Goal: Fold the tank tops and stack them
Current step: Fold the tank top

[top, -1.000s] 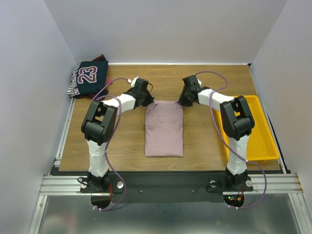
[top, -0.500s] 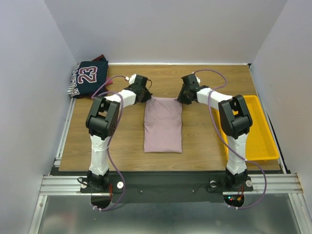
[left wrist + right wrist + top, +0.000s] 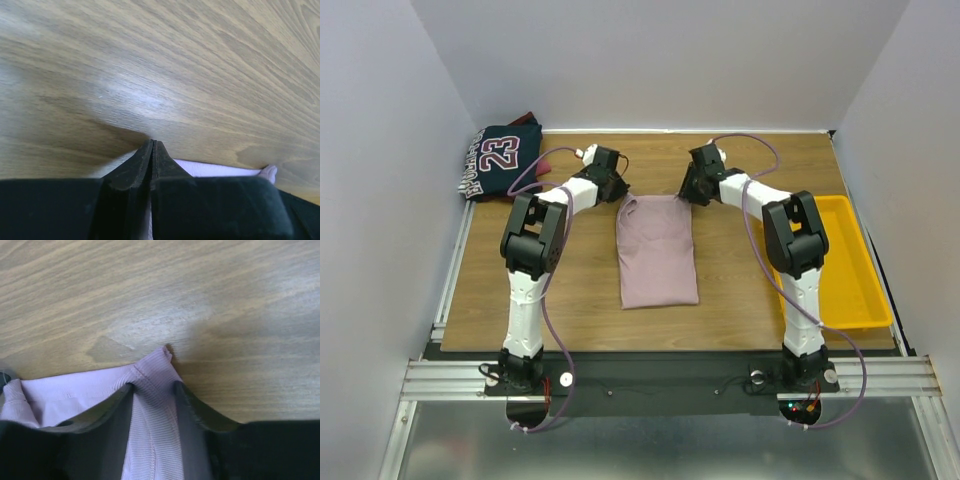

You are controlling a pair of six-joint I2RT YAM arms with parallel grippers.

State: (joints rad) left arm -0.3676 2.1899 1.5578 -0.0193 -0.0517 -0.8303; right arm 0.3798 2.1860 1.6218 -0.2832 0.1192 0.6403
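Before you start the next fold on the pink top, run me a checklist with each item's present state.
1. Pink tank top lying flat as a long folded strip: ok.
2. Left gripper released from the far corner: not ok, jaws shut. Whether cloth is pinched: cannot tell.
3. Right gripper released: ok, jaws apart, but cloth lies between them.
4. Navy tank top away from the fold area: ok, at the far left corner.
5. Yellow tray apart from the pink tank top: ok.

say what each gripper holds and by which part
Right gripper: jaws open astride the far right corner of the pink tank top, not gripping. Left gripper: shut at its far left corner; pinch unclear.
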